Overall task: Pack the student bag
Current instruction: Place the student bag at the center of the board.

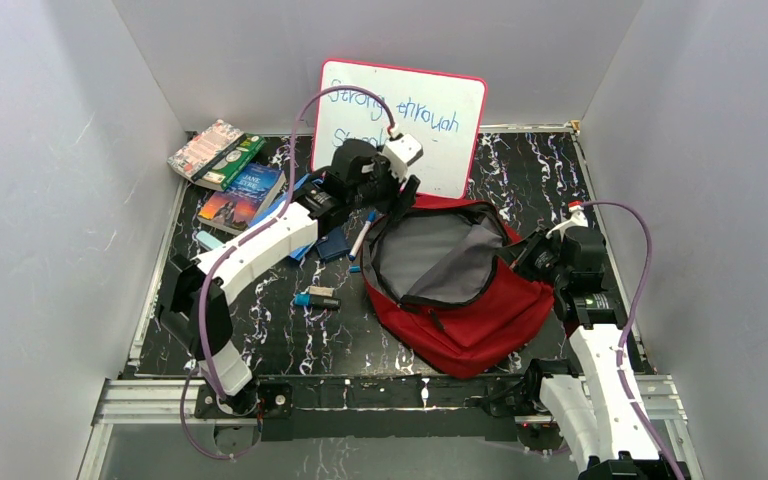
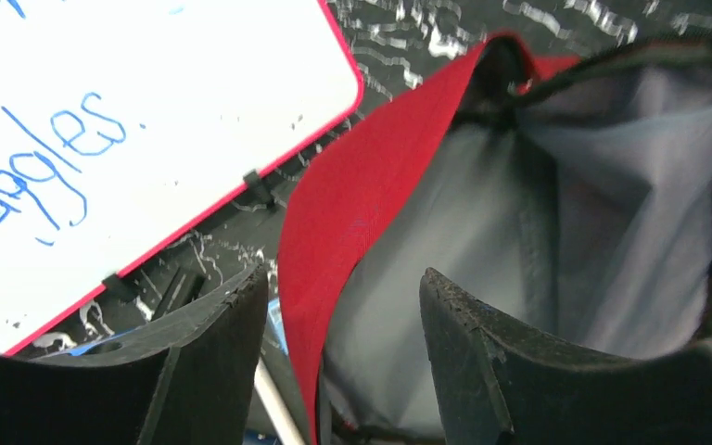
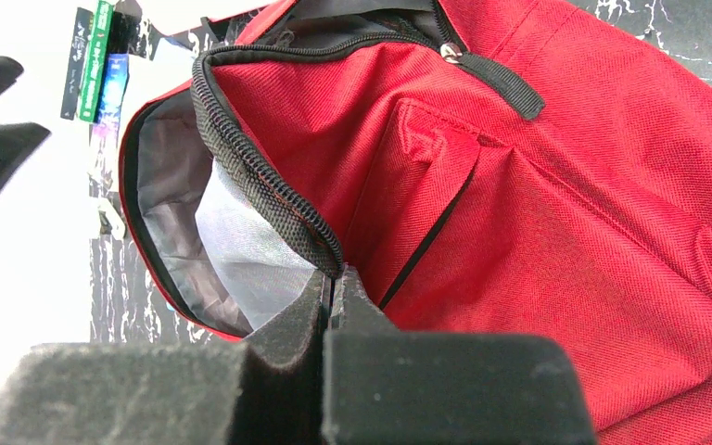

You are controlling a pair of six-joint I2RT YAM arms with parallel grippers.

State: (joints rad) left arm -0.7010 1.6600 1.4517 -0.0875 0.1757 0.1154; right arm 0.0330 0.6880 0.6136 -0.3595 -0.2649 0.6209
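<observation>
The red student bag (image 1: 480,315) lies open on the black marbled table, its grey lining (image 1: 440,255) showing. My left gripper (image 1: 405,195) is open at the bag's far left rim. In the left wrist view its jaws (image 2: 343,278) straddle the red rim (image 2: 352,185), one finger outside and one over the lining. My right gripper (image 1: 525,255) is at the bag's right side. In the right wrist view it (image 3: 334,273) is shut on the black zipper edge (image 3: 269,185) of the bag (image 3: 565,232) and holds the opening up.
A whiteboard (image 1: 410,110) with blue writing leans on the back wall right behind the bag. Books (image 1: 225,165) lie at the back left. A blue notebook (image 1: 332,243), a marker (image 1: 363,235) and small items (image 1: 317,298) lie left of the bag.
</observation>
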